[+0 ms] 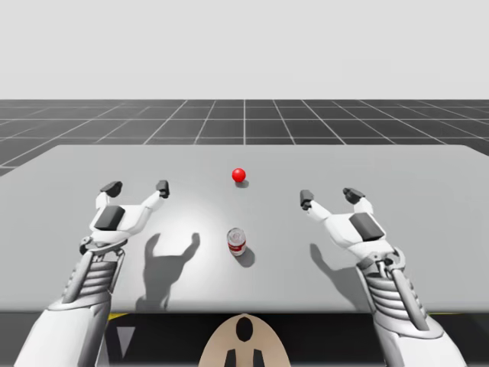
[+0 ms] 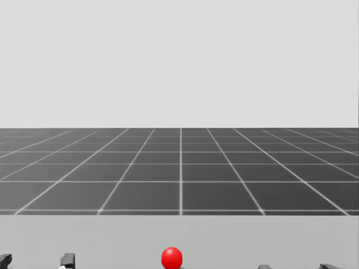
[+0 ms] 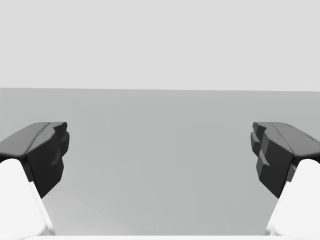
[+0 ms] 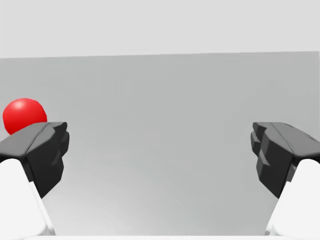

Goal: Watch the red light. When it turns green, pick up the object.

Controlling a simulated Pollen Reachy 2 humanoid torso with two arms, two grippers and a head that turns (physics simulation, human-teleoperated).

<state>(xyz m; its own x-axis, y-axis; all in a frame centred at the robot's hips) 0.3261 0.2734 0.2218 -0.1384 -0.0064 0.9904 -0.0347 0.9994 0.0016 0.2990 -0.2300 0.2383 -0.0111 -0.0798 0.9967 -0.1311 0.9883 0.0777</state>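
Observation:
A red ball light [image 1: 239, 175] sits on the grey table [image 1: 428, 176] past the middle, also seen as the red light [image 2: 171, 258] in the head view and as the red light [image 4: 24, 115] beside my right gripper's finger. A small red-and-white can [image 1: 237, 241] stands upright nearer to me, between my two arms. My left gripper [image 1: 137, 186] hovers open over the table's left part, well left of the can. My right gripper [image 1: 330, 197] is open on the right side. In the wrist views the left gripper [image 3: 160, 155] and right gripper [image 4: 160, 155] hold nothing.
The table's far edge [image 1: 244, 145] meets a dark gridded floor [image 2: 179, 168]. Shadows of both arms fall on the tabletop near the can.

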